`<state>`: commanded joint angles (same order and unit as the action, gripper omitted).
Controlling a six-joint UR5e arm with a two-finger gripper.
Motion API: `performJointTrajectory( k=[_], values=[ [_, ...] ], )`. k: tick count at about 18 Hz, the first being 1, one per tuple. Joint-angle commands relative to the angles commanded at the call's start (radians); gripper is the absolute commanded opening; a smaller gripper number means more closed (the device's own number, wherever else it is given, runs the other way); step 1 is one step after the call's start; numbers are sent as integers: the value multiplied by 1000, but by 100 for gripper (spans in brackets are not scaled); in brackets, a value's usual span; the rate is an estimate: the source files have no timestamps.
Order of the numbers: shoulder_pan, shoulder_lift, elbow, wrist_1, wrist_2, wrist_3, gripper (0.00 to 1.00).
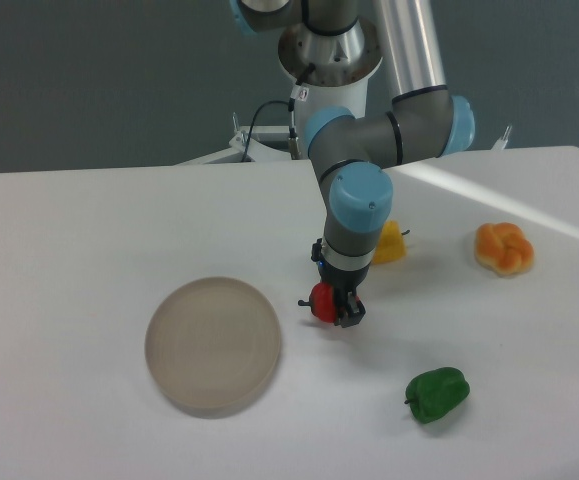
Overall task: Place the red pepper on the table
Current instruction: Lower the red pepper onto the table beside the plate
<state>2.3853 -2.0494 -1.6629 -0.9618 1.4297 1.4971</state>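
Observation:
The red pepper (321, 301) is small and glossy, with a dark stem sticking out to its left. My gripper (335, 307) points straight down and is shut on the red pepper, holding it at or just above the white table (89, 230). I cannot tell whether the pepper touches the surface. It hangs a short way right of the round plate. The fingers hide the pepper's right side.
A round beige plate (213, 344) lies left of the gripper. A green pepper (436, 393) lies at the front right. A yellow pepper (389, 243) sits just behind the arm, and an orange knotted bun (503, 248) lies at the far right.

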Motion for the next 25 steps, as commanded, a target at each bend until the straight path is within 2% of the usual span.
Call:
performJointTrajectory(
  k=[8, 25],
  values=[
    [3, -5, 3, 0, -6, 100, 66],
    [9, -14, -3, 0, -45, 97, 67]
  ],
)
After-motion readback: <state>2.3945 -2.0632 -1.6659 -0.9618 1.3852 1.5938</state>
